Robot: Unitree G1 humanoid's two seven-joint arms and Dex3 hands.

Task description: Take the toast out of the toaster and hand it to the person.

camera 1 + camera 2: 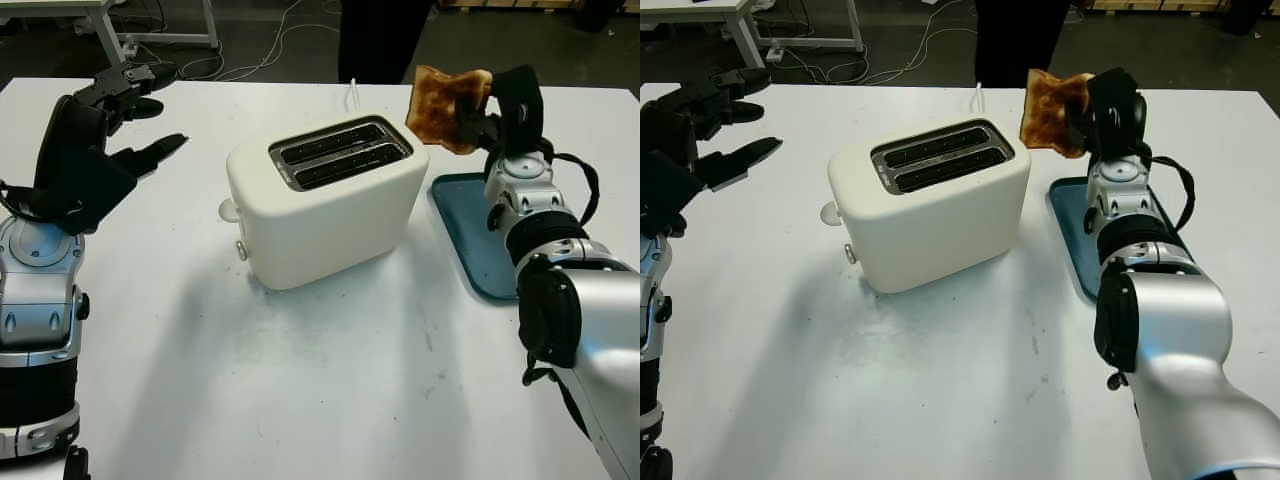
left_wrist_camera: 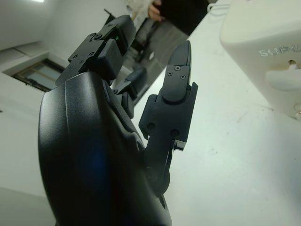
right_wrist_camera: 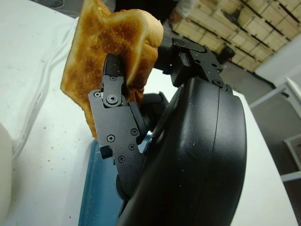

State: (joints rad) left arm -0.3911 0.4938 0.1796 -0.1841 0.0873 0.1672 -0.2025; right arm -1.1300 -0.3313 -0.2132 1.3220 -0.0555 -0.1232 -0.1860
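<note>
Left eye view, right hand (image 1: 490,115) gripping toast (image 1: 447,106) beside toaster (image 1: 325,200)

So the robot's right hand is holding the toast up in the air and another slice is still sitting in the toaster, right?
Not quite. The right hand does hold the toast up, but the toaster has both slots empty, as the left eye view shows.

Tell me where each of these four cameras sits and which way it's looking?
Left eye view: on the head, facing forward and down at the toaster; both arms show.
Right eye view: beside it, same scene; right hand holds the toast above the blue tray.
Left wrist view: on the left wrist, along the open left hand toward the toaster.
Right wrist view: on the right wrist, at the toast.
Both eyes share the table.
</note>
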